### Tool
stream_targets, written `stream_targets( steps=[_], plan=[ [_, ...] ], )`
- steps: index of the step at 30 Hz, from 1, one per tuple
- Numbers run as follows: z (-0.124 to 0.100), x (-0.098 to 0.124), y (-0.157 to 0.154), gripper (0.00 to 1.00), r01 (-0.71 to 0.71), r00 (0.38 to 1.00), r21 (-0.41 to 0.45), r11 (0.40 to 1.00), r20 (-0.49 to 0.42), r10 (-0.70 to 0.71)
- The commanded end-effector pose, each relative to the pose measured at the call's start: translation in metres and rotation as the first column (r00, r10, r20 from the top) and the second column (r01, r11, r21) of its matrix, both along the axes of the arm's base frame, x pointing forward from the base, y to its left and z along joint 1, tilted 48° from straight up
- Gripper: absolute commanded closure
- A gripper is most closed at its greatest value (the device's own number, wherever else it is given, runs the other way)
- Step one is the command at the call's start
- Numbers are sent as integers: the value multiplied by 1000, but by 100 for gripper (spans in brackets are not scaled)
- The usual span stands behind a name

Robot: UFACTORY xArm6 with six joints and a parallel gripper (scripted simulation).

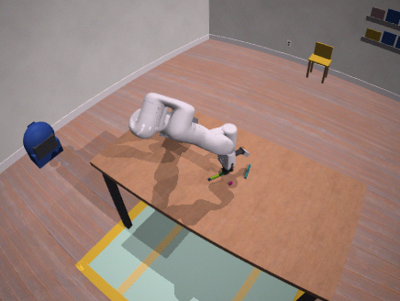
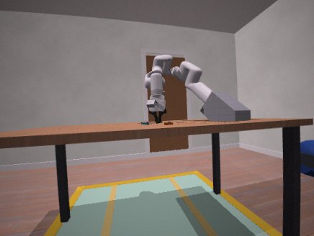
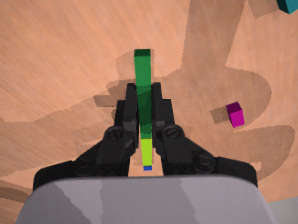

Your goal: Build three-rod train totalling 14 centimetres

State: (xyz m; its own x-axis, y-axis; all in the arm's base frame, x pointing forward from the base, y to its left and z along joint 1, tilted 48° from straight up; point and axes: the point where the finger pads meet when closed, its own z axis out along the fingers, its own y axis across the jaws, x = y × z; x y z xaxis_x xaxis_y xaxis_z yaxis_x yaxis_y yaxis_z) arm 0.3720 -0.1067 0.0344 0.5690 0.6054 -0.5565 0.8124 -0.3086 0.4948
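Observation:
My gripper (image 3: 144, 97) (image 1: 226, 172) (image 2: 158, 121) is shut on a green rod (image 3: 142, 67) (image 1: 221, 174) and holds it low at the table top. I cannot tell whether the rod touches the table. In the wrist view a lime rod (image 3: 146, 150) (image 1: 214, 177) lies in line with the green rod's near end, and a small blue rod (image 3: 147, 169) sits at the lime rod's other end. A magenta rod (image 3: 234, 114) (image 1: 230, 183) lies apart to the right. A turquoise rod (image 1: 247, 172) (image 3: 290, 5) (image 2: 145, 123) lies further off.
An orange rod (image 2: 168, 123) lies on the table near the gripper in the exterior view. The wooden table (image 1: 294, 216) stands over a green mat with a yellow border (image 1: 98, 245). A yellow chair (image 1: 320, 59) and a blue bag (image 1: 41, 143) stand on the floor, far off.

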Motion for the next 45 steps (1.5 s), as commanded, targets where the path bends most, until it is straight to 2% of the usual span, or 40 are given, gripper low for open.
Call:
stream_targets(
  steps=[1,11,12,16,17,22,23,25,26,39,45],
  plan=[
    [1,1,1,96,-1,1000,1,1000,2,1],
    [1,1,1,96,-1,1000,1,1000,2,1],
    [1,1,1,92,-1,1000,1,1000,2,1],
    [1,1,1,92,-1,1000,1,1000,2,1],
    [1,1,1,88,-1,1000,1,1000,2,1],
    [1,1,1,84,-1,1000,1,1000,2,1],
    [1,1,1,80,-1,1000,1,1000,2,1],
    [1,1,1,80,-1,1000,1,1000,2,1],
    [1,1,1,76,-1,1000,1,1000,2,1],
    [1,1,1,76,-1,1000,1,1000,2,1],
    [10,-1,11,76,-1,1000,1,1000,2,1]
  ],
)
